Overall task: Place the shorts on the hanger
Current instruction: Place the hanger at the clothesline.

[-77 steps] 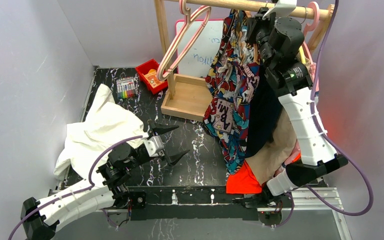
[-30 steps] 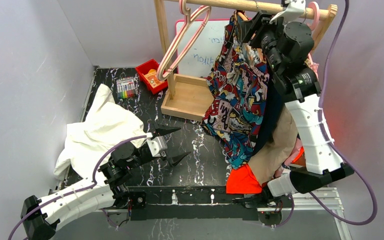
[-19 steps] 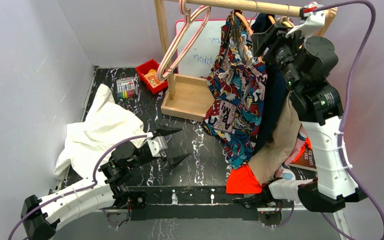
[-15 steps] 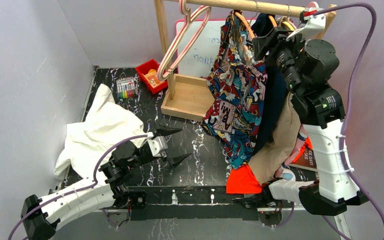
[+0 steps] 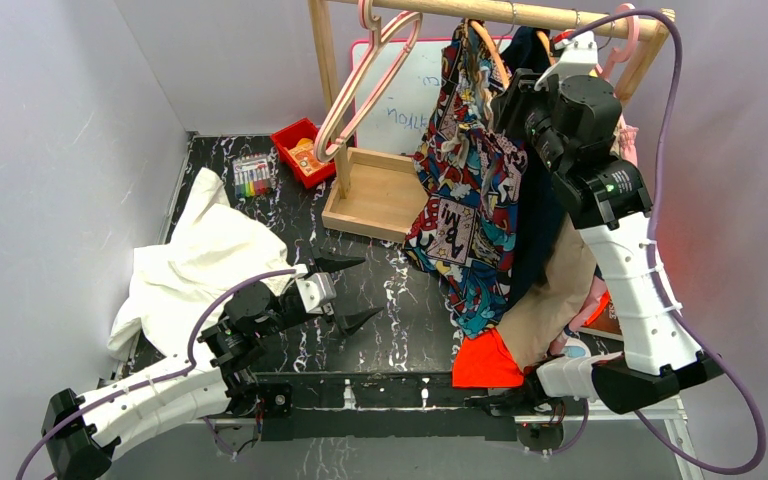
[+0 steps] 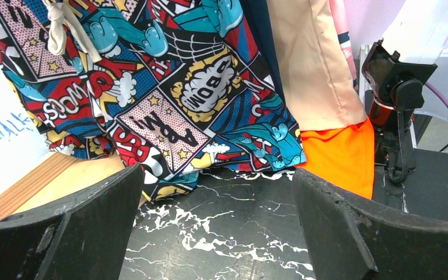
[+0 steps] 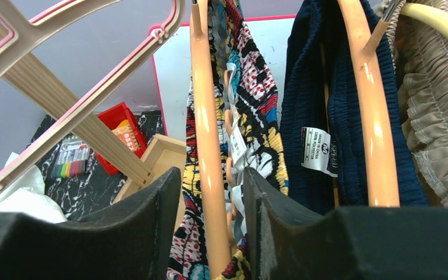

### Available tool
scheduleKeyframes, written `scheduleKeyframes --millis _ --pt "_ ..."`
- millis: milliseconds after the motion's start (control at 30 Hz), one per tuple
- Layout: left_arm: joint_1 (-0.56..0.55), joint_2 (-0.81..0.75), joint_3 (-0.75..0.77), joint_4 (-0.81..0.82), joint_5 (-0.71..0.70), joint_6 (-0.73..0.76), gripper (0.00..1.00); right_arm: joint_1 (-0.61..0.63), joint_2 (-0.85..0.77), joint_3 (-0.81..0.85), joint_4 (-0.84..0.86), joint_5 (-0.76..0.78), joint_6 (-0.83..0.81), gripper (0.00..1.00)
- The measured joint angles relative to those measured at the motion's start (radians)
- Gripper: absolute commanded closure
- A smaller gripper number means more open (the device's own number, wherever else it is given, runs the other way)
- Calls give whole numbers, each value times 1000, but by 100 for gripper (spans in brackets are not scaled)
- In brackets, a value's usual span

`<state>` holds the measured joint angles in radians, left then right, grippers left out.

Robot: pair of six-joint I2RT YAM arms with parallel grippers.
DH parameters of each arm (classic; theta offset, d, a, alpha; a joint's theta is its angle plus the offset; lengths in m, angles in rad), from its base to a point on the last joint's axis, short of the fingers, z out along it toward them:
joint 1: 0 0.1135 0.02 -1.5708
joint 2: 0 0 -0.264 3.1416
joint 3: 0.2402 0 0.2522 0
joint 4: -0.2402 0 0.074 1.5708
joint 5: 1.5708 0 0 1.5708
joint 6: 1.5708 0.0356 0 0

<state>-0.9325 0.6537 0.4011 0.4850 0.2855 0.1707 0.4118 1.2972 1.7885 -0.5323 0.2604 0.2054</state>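
Observation:
The comic-print shorts point(image 5: 465, 200) hang from the wooden rail on the light-orange hanger point(image 7: 204, 116), white drawstring dangling. The hem of the shorts point(image 6: 198, 99) reaches the table. My right gripper point(image 5: 510, 95) is up at the top of the shorts. In the right wrist view its jaws point(image 7: 211, 172) straddle one hanger arm, with a gap on the left side and the waistband of the shorts point(image 7: 251, 99) against the right finger, so it is open. My left gripper point(image 5: 365, 285) stands wide open well above the table, nothing between its fingers point(image 6: 217, 175).
Wooden rail point(image 5: 480, 12) with pink hanger point(image 5: 370, 70); its base point(image 5: 375, 195) sits mid-table. Navy garment point(image 7: 321, 105) on a second orange hanger point(image 7: 370, 116), tan garment point(image 5: 550, 290), orange cloth point(image 5: 485, 362). White cloth point(image 5: 200, 260), red tray point(image 5: 298, 150), markers point(image 5: 252, 176), whiteboard point(image 5: 400, 100).
My right arm swung out to the right, then came back left to the hanger top, and its jaws widened. The shorts swayed slightly. The left arm stayed still.

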Motion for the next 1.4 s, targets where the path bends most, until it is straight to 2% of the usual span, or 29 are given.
scheduleKeyframes --millis 333,433,733,933,967,1167,1267,1400 --pt "0 0 0 0 11 0 2 2 2 10 -10 -12 3 94" --pt "0 4 0 0 12 0 2 0 18 51 -40 -32 16 100" --pt "0 6 0 -14 12 0 2 0 68 165 -101 -118 95 100" --pt "0 6 0 -16 12 0 2 0 65 151 -99 -156 133 100" --pt "0 6 0 -16 12 0 2 0 61 139 -97 -156 135 98" --pt "0 6 0 -18 13 0 2 0 24 55 -32 -147 141 57" --pt "0 8 0 -21 14 0 2 0 6 40 -26 -142 143 47" --pt "0 9 0 -22 14 0 2 0 -13 39 -26 -135 136 41"
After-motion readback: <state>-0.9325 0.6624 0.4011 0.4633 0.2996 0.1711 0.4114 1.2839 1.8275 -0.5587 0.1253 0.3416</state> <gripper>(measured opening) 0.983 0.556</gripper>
